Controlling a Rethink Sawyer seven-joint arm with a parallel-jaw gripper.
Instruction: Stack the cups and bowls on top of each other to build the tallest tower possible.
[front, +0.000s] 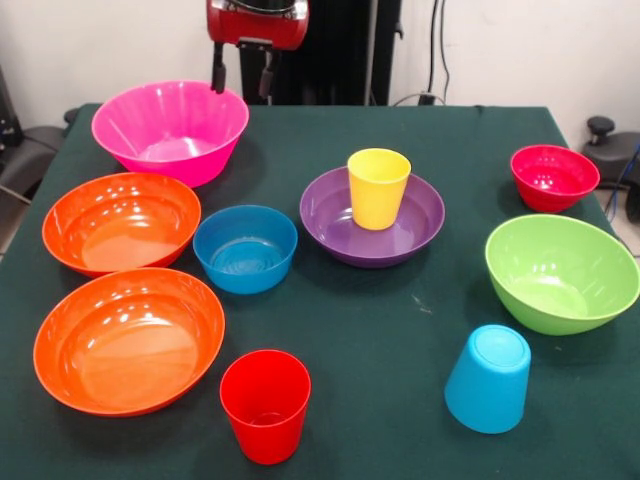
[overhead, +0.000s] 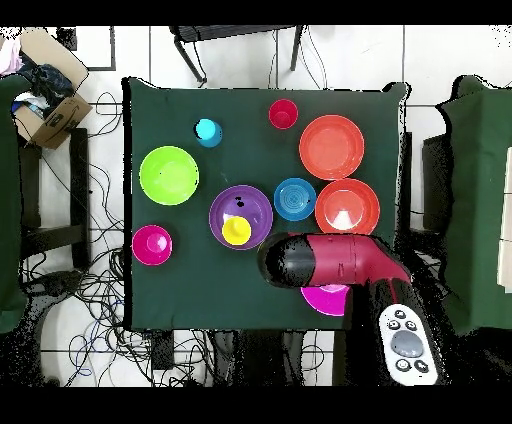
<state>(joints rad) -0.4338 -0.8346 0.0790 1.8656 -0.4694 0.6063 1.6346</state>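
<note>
Green-clothed table (front: 400, 330), nothing stacked yet save the yellow cup (front: 378, 187) standing upright in the purple bowl (front: 372, 217); gripper (front: 242, 72) hanging at the far edge, its two fingers parted and empty, just outside the magenta bowl's (front: 170, 131) rim, on its side toward the purple bowl; magenta bowl therefore nearest, off to one side; orange bowls (front: 128, 338) lie nearer the camera beyond it.
</note>
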